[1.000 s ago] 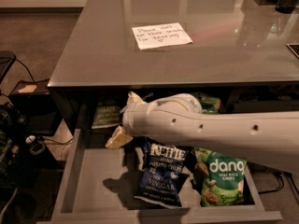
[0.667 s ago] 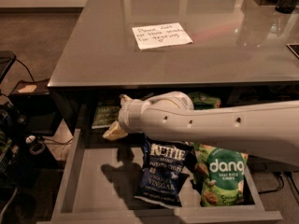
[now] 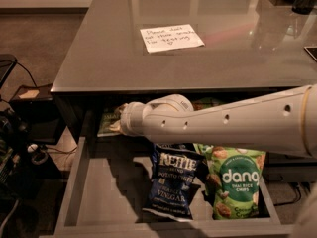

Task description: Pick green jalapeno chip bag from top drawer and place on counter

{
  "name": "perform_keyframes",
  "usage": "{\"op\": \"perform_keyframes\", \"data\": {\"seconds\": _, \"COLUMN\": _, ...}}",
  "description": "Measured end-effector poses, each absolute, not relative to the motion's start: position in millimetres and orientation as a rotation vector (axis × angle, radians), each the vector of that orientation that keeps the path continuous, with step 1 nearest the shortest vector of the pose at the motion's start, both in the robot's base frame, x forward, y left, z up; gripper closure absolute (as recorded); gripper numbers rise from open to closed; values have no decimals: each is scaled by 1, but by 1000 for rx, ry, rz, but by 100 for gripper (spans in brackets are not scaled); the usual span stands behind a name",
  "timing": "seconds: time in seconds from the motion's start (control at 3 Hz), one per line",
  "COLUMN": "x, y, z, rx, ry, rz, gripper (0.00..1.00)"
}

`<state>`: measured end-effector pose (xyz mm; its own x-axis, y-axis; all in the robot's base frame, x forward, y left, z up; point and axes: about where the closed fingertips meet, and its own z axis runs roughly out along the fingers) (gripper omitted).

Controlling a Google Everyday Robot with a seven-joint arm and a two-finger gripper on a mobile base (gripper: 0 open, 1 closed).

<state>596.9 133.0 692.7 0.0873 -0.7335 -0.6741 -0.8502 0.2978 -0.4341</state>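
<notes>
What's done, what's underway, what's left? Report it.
Done: the drawer is open. Underway: the tool is at the drawer's back left, by the green bag under the counter edge; whether it grips is unclear. Left: lift the bag out and set it on the counter.

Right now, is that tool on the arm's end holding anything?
Tool: cannot be told. It sits at the back of the top drawer, under the counter edge, by the green jalapeno chip bag.
</notes>
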Motion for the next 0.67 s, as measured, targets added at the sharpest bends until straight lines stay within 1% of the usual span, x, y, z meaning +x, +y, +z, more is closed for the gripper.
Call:
{"op": "perform_keyframes", "data": {"seconds": 0.33, "x": 614, "y": 139, "z": 685, "rx": -1494, "ry": 1615, "rz": 118, "gripper": 47}}
{"op": "perform_keyframes", "data": {"seconds": 0.67, "x": 627, "y": 145, "z": 676, "rx": -1529, "ry": 1570, "rz": 70, "gripper": 46}}
